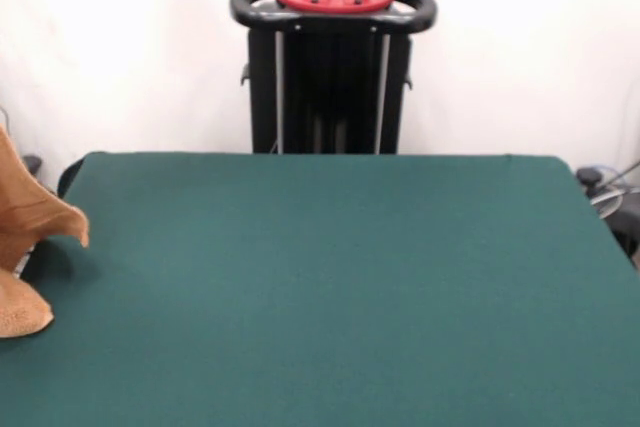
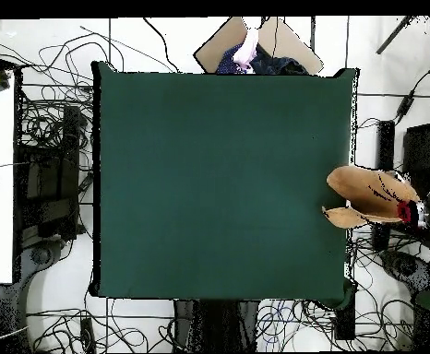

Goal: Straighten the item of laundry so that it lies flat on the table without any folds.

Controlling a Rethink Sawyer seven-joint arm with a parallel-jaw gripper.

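Jaws: you cannot tell from either view whether they are released or clenched. The gripper [image 2: 401,211] shows only in the overhead view, at the outer end of the towel, and the cloth hides its tips.
Gripper position: outside the table's right edge in the overhead view, beside the cables on the floor.
Towel [image 2: 366,187]: bunched and folded, not flat. You will find it straddling that same table edge, part over the felt and part beyond it.
Towel, front view [image 1: 28,215]: at the left border, with the upper part raised and a lower corner resting on the table [image 1: 330,287].
Table: green surface otherwise bare.
Cardboard box with clothes: partly visible at the overhead view's top edge, well apart from the towel.
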